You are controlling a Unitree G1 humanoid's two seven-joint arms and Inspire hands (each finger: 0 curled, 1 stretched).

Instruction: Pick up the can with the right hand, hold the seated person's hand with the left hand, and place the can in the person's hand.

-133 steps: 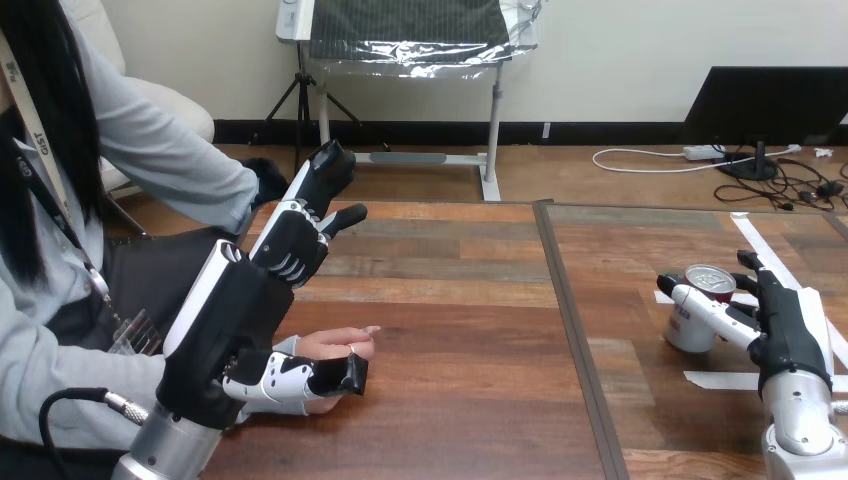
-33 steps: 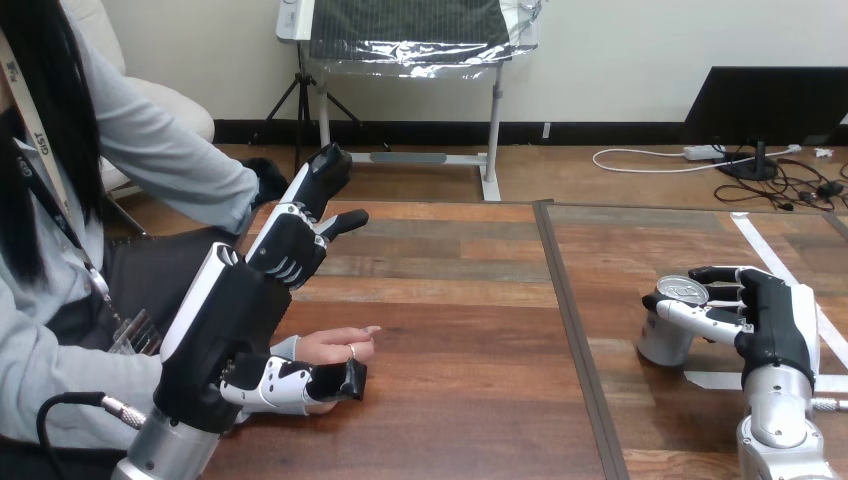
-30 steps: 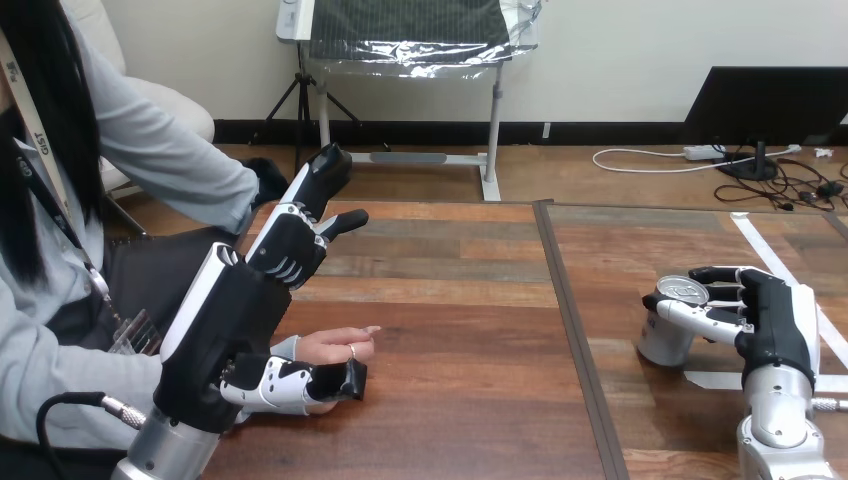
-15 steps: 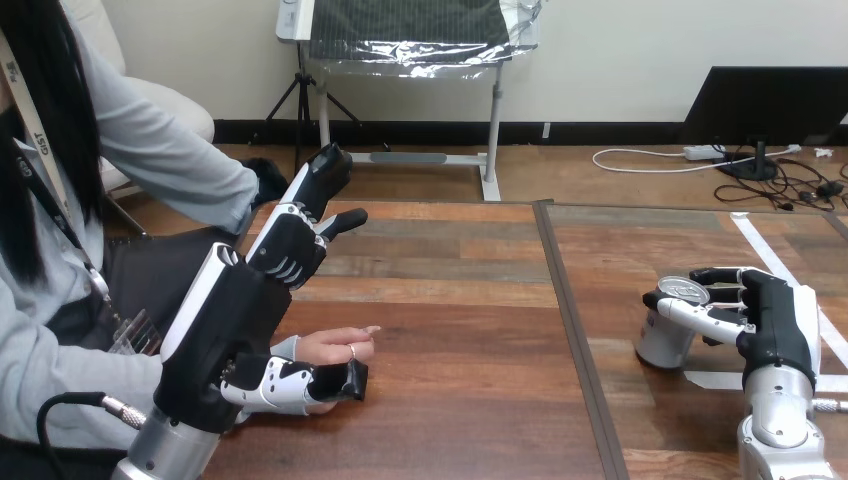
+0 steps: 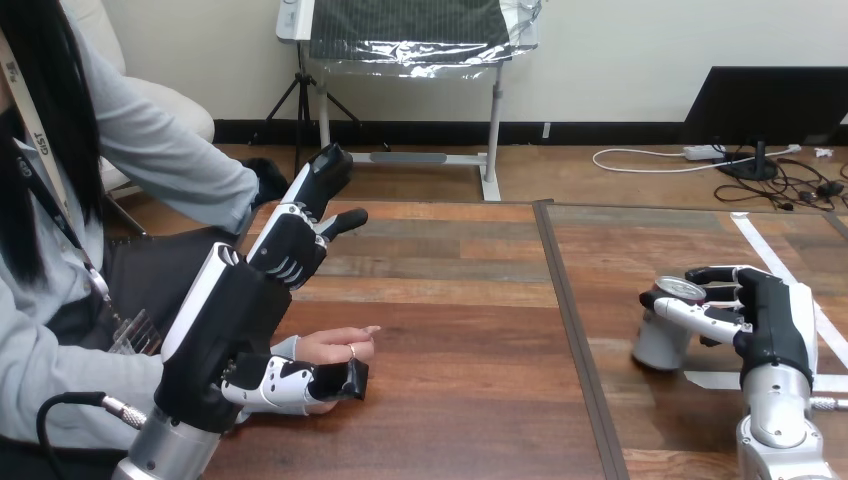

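Lying on the worktop point(image 5: 460, 330), the person's hand point(image 5: 330, 346) is flanked by the released left hand point(image 5: 240, 320); can point(image 5: 655, 345) is grasped by right hand point(image 5: 775, 320).

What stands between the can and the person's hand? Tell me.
Nothing visible. Only bare table lies between the can, gripped by the right hand, and the person's hand. The left hand sits at the wrist end, off that path.

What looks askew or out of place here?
Only the can is askew: it tilts in the right hand, its top leaning toward the palm. Nothing is spilled.
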